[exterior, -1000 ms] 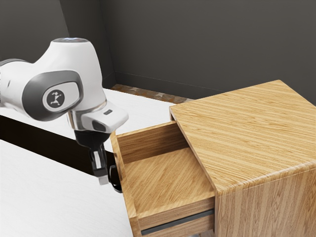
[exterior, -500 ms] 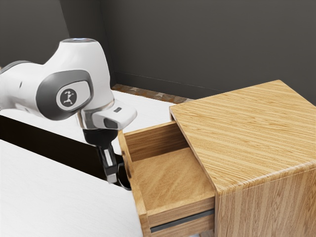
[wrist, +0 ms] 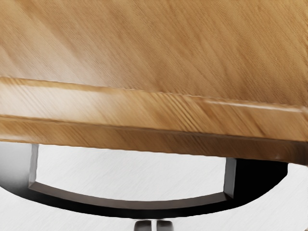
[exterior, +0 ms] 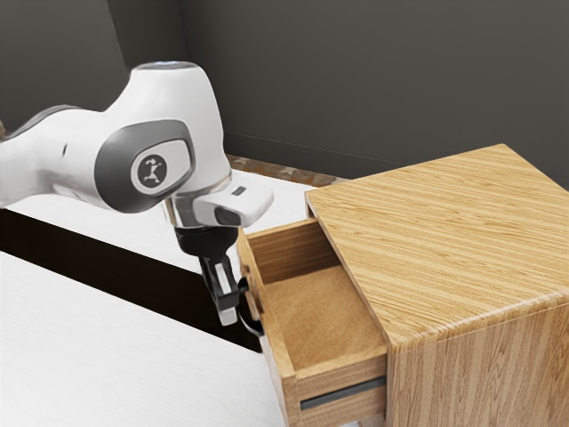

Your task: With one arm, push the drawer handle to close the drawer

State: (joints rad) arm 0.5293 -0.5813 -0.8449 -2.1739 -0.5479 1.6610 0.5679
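Push step's in hand, we'd say: our gripper (exterior: 228, 317), jaws together, is at the black handle's (wrist: 134, 211) outer side; drawer (exterior: 342, 378) part-open. Next we need steady pressure twd the wooden cabinet (exterior: 444, 240), w/o slipping, til flush.

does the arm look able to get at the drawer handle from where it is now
Yes, it looks so: the gripper is right by the handle, on the side away from the drawer, and I see nothing in between that would block a push.
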